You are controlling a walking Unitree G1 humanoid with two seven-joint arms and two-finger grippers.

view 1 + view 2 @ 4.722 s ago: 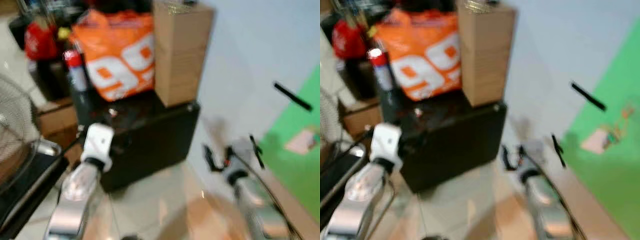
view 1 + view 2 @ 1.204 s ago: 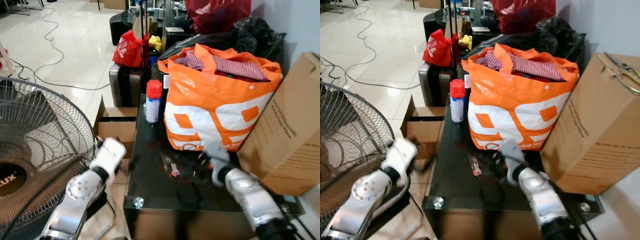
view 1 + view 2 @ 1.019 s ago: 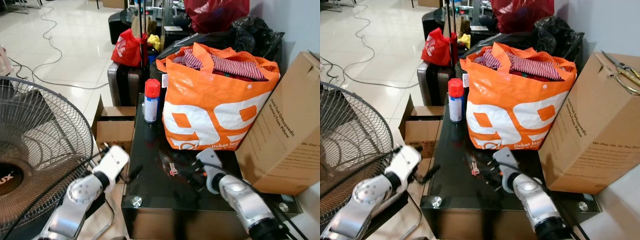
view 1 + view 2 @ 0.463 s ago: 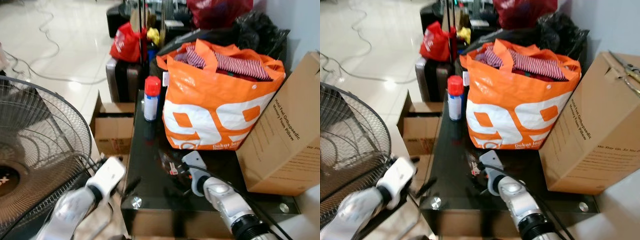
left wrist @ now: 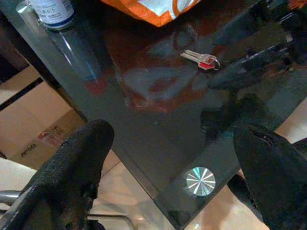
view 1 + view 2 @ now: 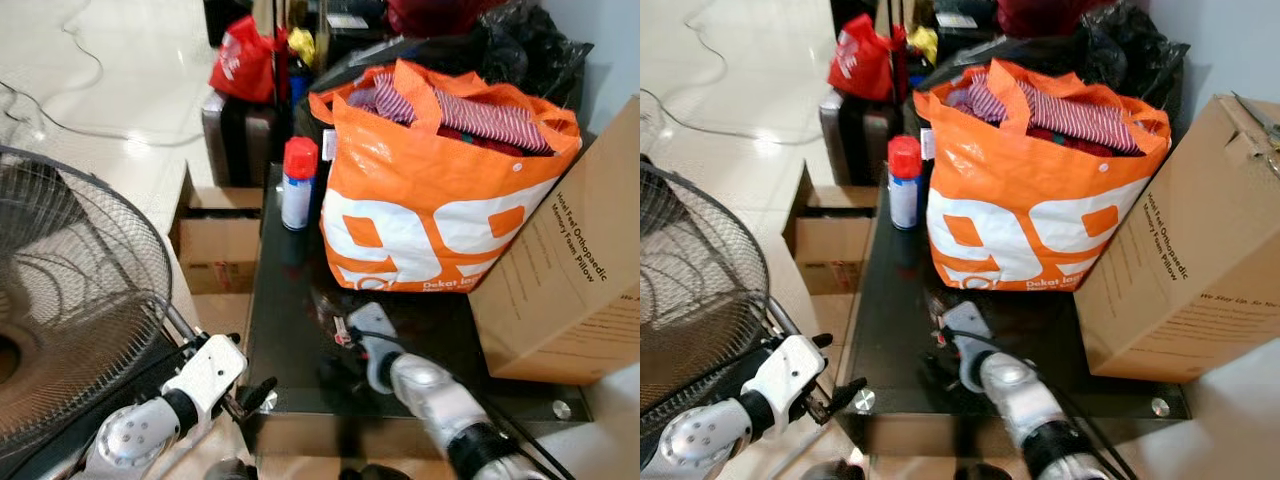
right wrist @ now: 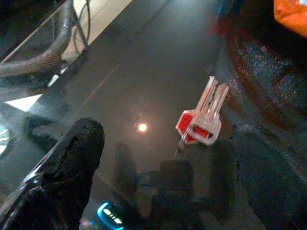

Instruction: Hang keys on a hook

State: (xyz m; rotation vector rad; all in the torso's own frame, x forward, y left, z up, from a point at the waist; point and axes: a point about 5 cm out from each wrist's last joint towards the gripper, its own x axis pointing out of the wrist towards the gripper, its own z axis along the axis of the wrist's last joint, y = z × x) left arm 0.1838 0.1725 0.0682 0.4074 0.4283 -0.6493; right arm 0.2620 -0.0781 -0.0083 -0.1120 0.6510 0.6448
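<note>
A small bunch of silver keys with a red tag (image 7: 203,120) lies flat on the black glass table (image 6: 290,310), just in front of the orange bag; it also shows as the keys (image 5: 202,58). My right gripper (image 6: 338,362) hovers low over the table right beside the keys, open, with the keys ahead between its fingers (image 7: 64,172). My left gripper (image 5: 175,136) is open and holds nothing. It hangs off the table's front left corner, near a round metal fitting (image 5: 200,178).
An orange shopping bag (image 6: 440,200) full of clothes stands on the table, a red-capped spray can (image 6: 297,185) to its left and a big cardboard box (image 6: 575,270) to its right. A floor fan (image 6: 70,300) stands at the left, with a low carton (image 6: 215,250) behind it.
The camera has tipped down and closer. My right gripper has come lower over the table toward the keys. My left arm has dropped toward the table's front left corner.
</note>
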